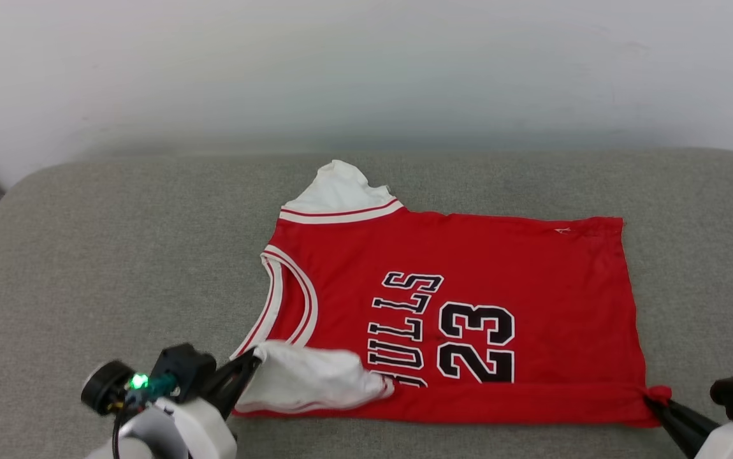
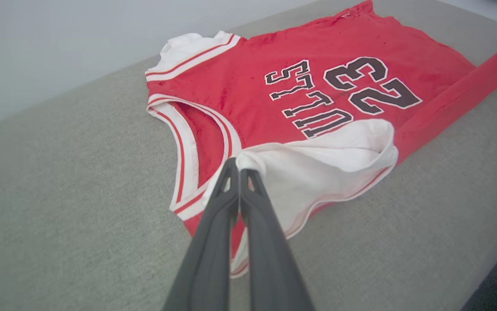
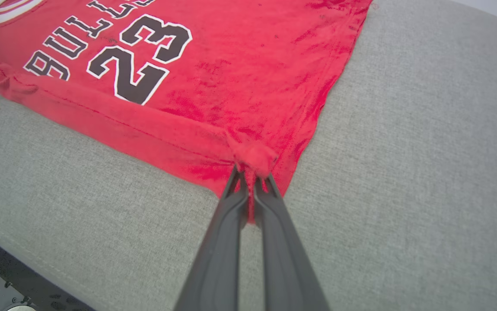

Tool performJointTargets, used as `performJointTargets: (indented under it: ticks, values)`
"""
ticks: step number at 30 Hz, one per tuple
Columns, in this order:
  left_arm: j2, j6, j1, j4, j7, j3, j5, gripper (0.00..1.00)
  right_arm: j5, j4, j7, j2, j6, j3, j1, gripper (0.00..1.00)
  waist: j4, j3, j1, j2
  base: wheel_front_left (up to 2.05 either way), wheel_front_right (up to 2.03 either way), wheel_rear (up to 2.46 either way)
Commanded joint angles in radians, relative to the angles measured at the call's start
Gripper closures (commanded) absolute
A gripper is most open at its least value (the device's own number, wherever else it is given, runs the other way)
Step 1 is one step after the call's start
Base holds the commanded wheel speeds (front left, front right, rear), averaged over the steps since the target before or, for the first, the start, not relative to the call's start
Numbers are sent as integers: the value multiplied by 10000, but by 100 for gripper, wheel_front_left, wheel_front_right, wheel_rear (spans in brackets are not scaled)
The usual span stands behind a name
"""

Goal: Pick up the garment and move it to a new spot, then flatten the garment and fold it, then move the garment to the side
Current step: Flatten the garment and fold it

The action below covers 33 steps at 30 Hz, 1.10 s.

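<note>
A folded white sleeve (image 1: 309, 379) partly hides the first letter on the garment (image 1: 500, 255).

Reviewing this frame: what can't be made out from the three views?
- Head view: first letter of the lettering on the garment, covered by the folded white sleeve.
- Head view: arm behind the right tool, cut off at the bottom edge.
- All views: garment's back, face down on the grey cushion.
- Left wrist view: sleeve fabric inside the shut left tool.

Garment (image 1: 500, 255) on cushion (image 1: 118, 255), ctr-right, nr front.
</note>
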Motion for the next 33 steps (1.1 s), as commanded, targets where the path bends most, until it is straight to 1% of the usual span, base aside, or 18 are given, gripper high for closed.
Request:
performJointTargets:
  ticks: [1,2,4,5,8,13,19,23,26,30,31,32,33]
  values:
    - [-187,-256,-705,353,102,94,184,100,44,-147,104,86,-7,-153,-325,100,-76,351,0,-1,0,0,0]
    - [-187,-256,-705,353,102,94,184,100,44,-147,104,86,-7,-153,-325,100,-76,351,0,-1,0,0,0]
    - [-415,-499,-1268,680,137,158,238,100,16,-252,217,101,-7,-233,-558,100,-145,613,0,-1,0,0,0]
    - [-604,-734,-1773,1077,130,251,232,100,18,-317,350,185,-7,-320,-858,100,-234,879,0,-1,0,0,0]
    - [-772,-1009,-2414,1661,116,312,355,100,105,-306,532,333,-7,-433,-1293,100,-382,1283,0,-1,0,0,0]
    - [-1013,-1303,-3223,2578,53,420,433,100,243,-38,840,576,-7,-540,-2029,100,-532,1950,0,-1,0,0,0]
    - [-1436,-1690,-3827,3871,119,254,499,100,219,641,1038,763,-7,-16,-2900,100,-589,2628,0,-1,0,0,0]
    - [-1816,-1954,-4059,4855,160,58,404,100,190,1244,1181,860,-7,497,-3410,100,-596,2939,0,-1,0,0,0]
    - [-2037,-2147,-4218,5551,184,-158,320,100,289,1648,1269,890,-5,926,-3653,100,-610,3058,0,-1,0,0,0]
    - [-2365,-2254,-4273,6147,65,-382,178,100,501,1886,1167,910,-5,1217,-3905,100,-631,2968,0,-1,0,0,0]
    - [-2389,-2277,-4304,6262,12,-399,136,100,567,1899,1123,890,-5,1256,-3922,87,-629,2888,0,-1,0,0,0]
    - [-2389,-2281,-4342,6359,-19,-431,119,100,593,1895,1117,846,-5,1305,-3914,65,-625,2791,0,-1,0,0,0]
    - [-2379,-2297,-4374,6448,-26,-482,85,76,624,1846,1078,789,-5,1361,-3909,0,-616,2679,0,-1,0,0,0]
